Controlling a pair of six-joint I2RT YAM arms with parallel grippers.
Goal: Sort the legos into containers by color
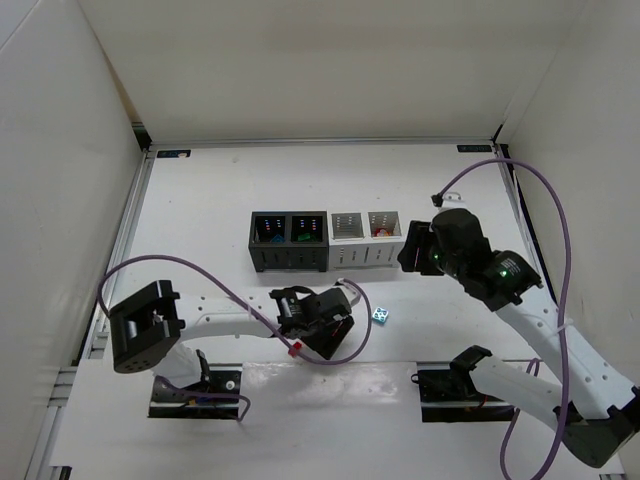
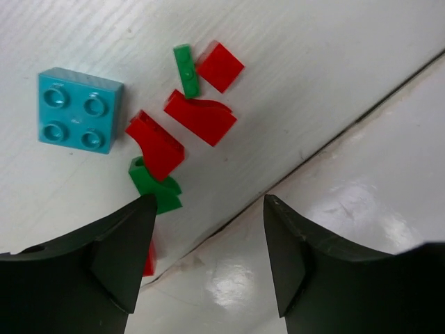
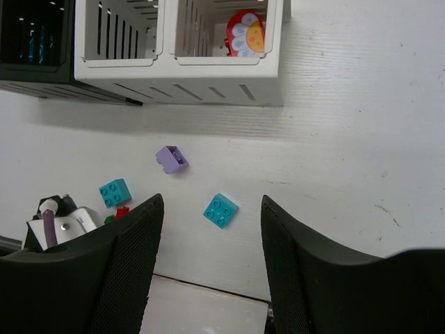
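Your left gripper (image 2: 210, 203) hangs open just left of the red legos (image 2: 201, 118) and green legos (image 2: 156, 188); your right gripper (image 3: 212, 202) is open too.

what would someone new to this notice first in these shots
The row of four bins in the middle of the table, a black pair beside a white pair, stands out first. Then the tight cluster of red bricks and green bricks, a light blue brick beside it, below the open left gripper. The open right gripper looks down on another light blue brick and a lilac brick.
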